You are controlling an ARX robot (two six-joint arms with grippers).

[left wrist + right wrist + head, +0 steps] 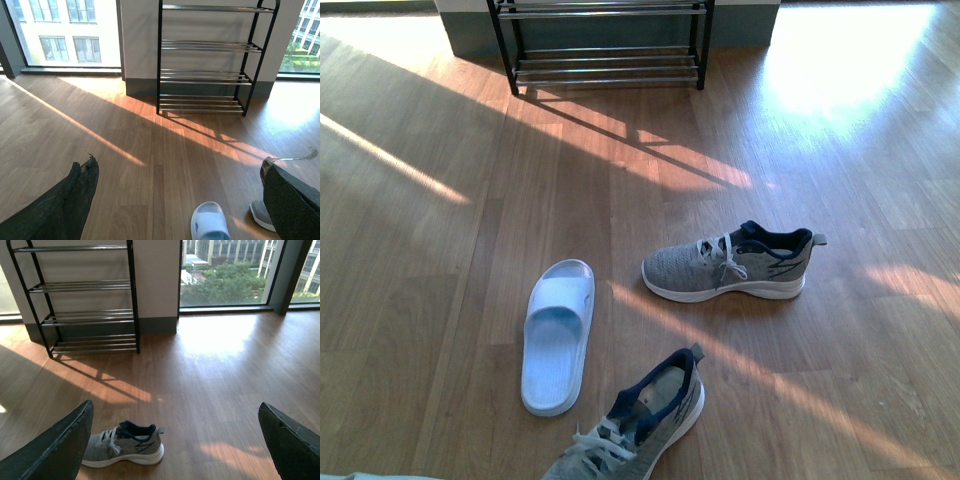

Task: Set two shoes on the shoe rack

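Observation:
On the wood floor in the front view lie a grey sneaker at middle right, a second grey sneaker at the bottom edge, and a pale blue slide sandal. The shoe rack stands at the far wall, its shelves bare. Neither arm shows in the front view. My left gripper is open above the floor, with the sandal's toe and a sneaker's toe below it. Open too, my right gripper hangs above the floor with the grey sneaker near one finger. Both wrist views show the rack.
Tall windows flank the wall behind the rack. Sunlit stripes cross the floor. Open floor lies between the shoes and the rack.

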